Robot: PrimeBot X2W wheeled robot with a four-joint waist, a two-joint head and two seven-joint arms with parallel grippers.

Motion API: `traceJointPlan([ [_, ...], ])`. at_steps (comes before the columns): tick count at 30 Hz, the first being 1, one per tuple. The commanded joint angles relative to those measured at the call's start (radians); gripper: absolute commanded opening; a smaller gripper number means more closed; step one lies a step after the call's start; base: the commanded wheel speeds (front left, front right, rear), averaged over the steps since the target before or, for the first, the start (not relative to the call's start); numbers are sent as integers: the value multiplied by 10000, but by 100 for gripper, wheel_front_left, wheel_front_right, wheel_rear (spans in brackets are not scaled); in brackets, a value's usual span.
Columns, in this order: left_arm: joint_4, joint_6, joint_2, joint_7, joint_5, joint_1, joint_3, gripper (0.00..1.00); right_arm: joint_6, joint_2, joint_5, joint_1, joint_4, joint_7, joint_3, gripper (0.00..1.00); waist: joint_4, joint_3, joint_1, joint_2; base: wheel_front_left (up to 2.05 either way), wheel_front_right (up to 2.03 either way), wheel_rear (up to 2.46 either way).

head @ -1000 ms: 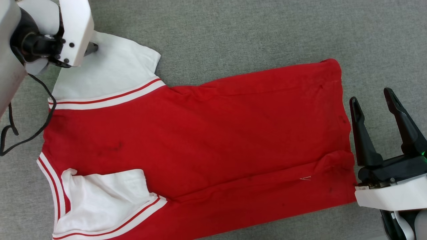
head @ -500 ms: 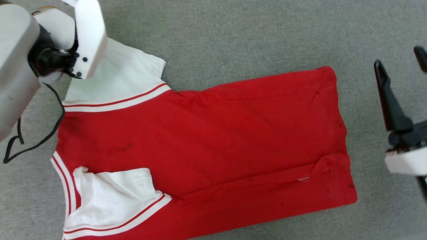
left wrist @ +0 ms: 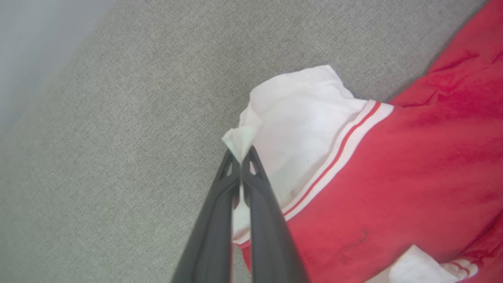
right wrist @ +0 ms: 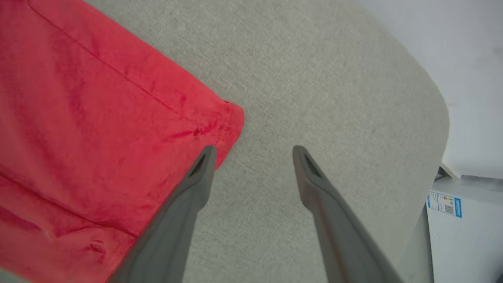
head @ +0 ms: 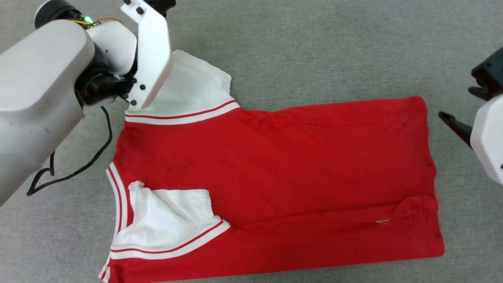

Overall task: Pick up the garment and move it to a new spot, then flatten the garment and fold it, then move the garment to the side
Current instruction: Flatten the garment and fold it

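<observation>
Grey fabric surface (head: 314,47) is carrying the garment (head: 275,169), which is lying flat, plain red side up with dark smudges, its near white sleeve (head: 169,216) folded inward. Your right gripper (right wrist: 253,151) is hanging spread and empty beside the hem's far corner. Your left gripper (left wrist: 240,157), spread a second ago, is now pinching the far sleeve (left wrist: 298,129) by its tip.

One red jersey (head: 275,165), two white sleeves (head: 192,86), one left gripper (left wrist: 240,157), one right gripper (right wrist: 253,151), one black cable (head: 80,169)
</observation>
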Motion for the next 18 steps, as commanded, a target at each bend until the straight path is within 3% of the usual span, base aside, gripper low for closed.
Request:
traceJointPlan([
  [1,-73,3,-43,-92,-28,108,-36,0,-12,-181,209,-369,115,376,300,100,161,4,-1,0,0,0,0],
  [3,-225,3,-69,-196,-17,55,-72,0,-12,-387,584,-893,468,1136,880,100,301,44,-1,0,0,0,0],
  [8,-540,2,-114,-352,3,-114,-141,0,-12,-69,1159,-2007,1605,2164,1828,100,643,243,-1,0,0,0,0],
  [18,-947,3,-123,-689,-95,-397,-214,0,-12,965,1319,-2444,3904,1313,3371,100,1025,697,-1,0,0,0,0],
])
